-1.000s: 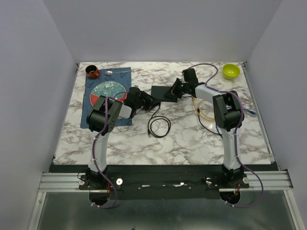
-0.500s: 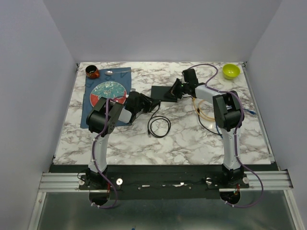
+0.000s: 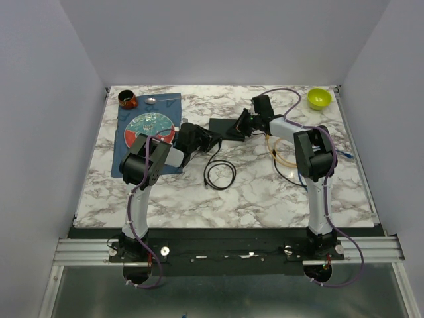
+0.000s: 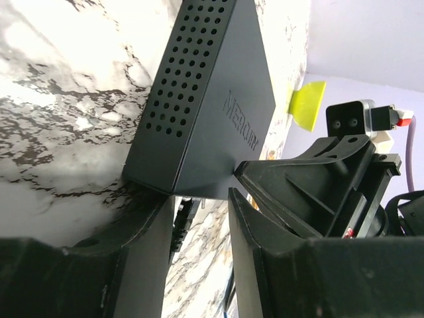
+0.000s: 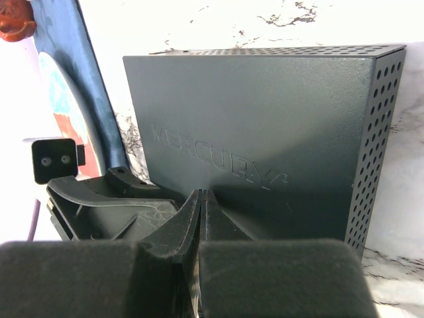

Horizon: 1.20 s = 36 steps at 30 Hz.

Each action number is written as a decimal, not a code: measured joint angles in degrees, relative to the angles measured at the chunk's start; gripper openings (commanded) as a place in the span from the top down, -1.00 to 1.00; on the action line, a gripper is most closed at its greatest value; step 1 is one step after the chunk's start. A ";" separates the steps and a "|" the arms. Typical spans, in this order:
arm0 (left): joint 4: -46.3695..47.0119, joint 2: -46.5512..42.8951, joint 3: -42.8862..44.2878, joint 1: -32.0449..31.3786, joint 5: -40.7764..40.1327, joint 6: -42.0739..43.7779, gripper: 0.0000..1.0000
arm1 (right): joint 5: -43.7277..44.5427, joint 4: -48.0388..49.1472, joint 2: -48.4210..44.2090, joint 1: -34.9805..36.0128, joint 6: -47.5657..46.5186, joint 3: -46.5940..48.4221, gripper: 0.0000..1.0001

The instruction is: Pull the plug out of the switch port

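My left gripper (image 4: pixel 197 202) now holds its 2 jaws wider, closer to the switch (image 4: pixel 212 99): the plug (image 4: pixel 183 222) (barely visible) isn't gripped yet. My right gripper (image 5: pixel 201 195), pinched closed, pins the switch.

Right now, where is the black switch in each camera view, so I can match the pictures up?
Top external: the switch lies in the far half of the table, near the middle.
Left wrist: the switch fills the upper middle, perforated side toward the camera.
Right wrist: the switch fills the centre, lettered top showing.
Shared landmark: the shut right gripper, its tip at the switch's top in all three.
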 measured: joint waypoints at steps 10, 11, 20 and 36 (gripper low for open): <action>-1.73 0.00 0.13 -0.13 -0.04 0.46 0.24 | -0.02 0.00 0.00 0.00 0.00 0.00 0.83; -1.70 0.00 0.13 -0.13 -0.04 0.46 0.25 | -0.02 0.00 0.00 0.02 0.00 0.00 0.83; -0.55 0.22 0.17 -0.13 0.28 0.44 0.17 | -0.02 -0.02 0.00 0.00 0.00 0.00 0.83; 2.19 0.48 -2.01 0.22 2.43 0.94 0.22 | -0.02 -0.02 0.00 0.02 -0.02 0.00 0.83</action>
